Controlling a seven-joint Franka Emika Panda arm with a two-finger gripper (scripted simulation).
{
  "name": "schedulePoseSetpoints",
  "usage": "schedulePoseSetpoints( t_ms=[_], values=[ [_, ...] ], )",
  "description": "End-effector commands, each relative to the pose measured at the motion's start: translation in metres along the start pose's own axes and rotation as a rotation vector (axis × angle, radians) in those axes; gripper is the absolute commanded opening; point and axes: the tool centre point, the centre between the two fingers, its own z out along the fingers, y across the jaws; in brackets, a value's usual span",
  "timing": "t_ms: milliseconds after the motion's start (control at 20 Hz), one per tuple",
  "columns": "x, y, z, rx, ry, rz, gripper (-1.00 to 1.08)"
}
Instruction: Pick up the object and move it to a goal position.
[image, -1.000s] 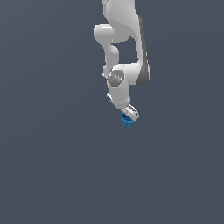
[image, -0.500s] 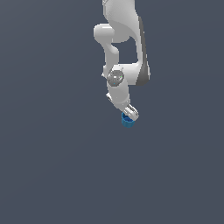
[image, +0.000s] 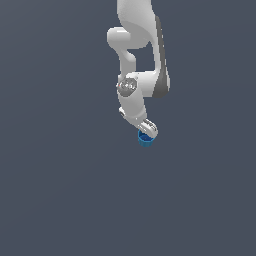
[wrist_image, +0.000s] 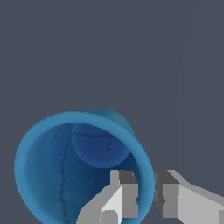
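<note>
The white arm (image: 140, 60) reaches down from the top edge of the exterior view, where its base is cut off. The end effector (image: 148, 129) sits right on top of the blue cup (image: 145, 139), hiding most of the cup's rim there. In the wrist view the cup (wrist_image: 57, 175) takes up the lower left of the frame, open mouth toward the camera. One finger (wrist_image: 120, 192) is inside the cup, the other just outside (the wall pinched between them), so the end effector holds the cup by its rim.
</note>
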Motion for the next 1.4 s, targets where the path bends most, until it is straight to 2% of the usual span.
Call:
schedulePoseSetpoints(
  t_ms=[0,1350],
  values=[
    [0.007,-0.005,-0.009,0.027,0.010,-0.026,-1.00],
    [0.086,-0.063,-0.141,0.417,0.121,-0.415,-1.00]
  ],
)
